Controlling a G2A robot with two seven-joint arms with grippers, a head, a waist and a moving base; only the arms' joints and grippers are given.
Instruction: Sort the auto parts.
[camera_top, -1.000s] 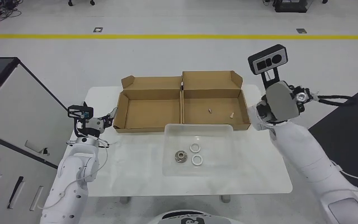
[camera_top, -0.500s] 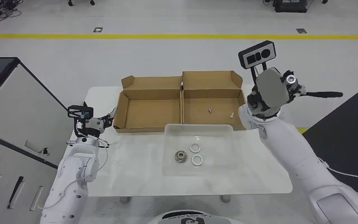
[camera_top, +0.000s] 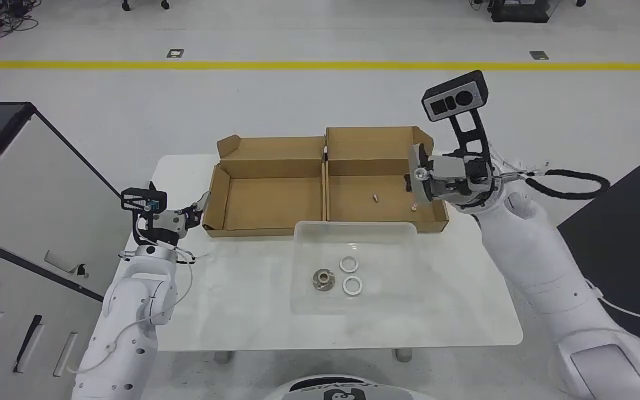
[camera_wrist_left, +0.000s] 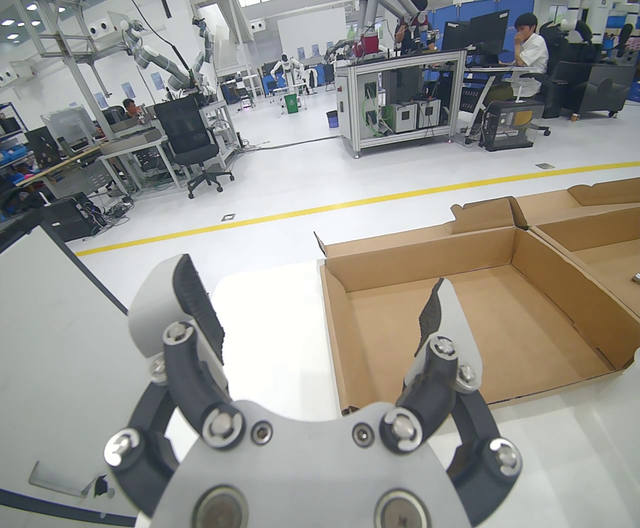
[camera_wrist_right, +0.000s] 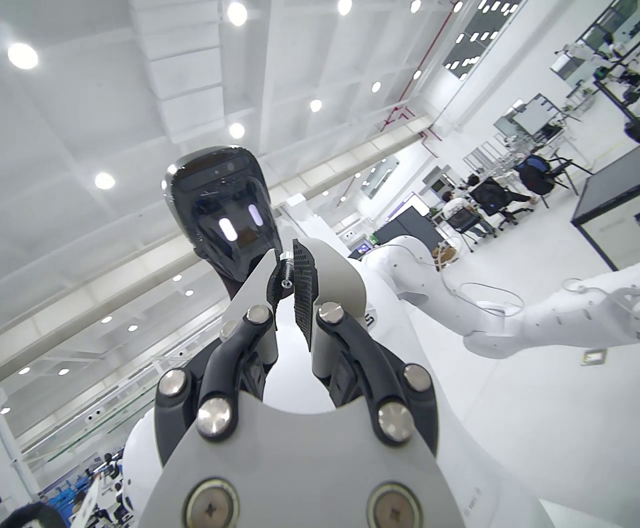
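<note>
Two open cardboard boxes stand side by side, the left box (camera_top: 265, 205) bare inside and the right box (camera_top: 350, 195) holding two small metal parts (camera_top: 374, 196) (camera_top: 414, 206). In front of them a clear tray (camera_top: 400, 270) holds a grey gear-like part (camera_top: 322, 280) and two white rings (camera_top: 351, 264) (camera_top: 353, 286). My right gripper (camera_top: 432, 172) hangs above the right box's right wall, pointing upward, shut on a small silver bolt (camera_wrist_right: 286, 272) between its pads (camera_wrist_right: 302, 280). My left gripper (camera_wrist_left: 312, 300) stands open with nothing in it, just left of the left box (camera_wrist_left: 415, 240).
The white table (camera_top: 450, 310) has free room in front of and to the right of the tray. A grey cabinet (camera_top: 40, 190) stands left of the table. A yellow floor line (camera_top: 200, 65) runs behind.
My right arm has swung in from beyond the table's right edge to above the right box's right wall, turning its wrist upward. The left arm has not moved.
</note>
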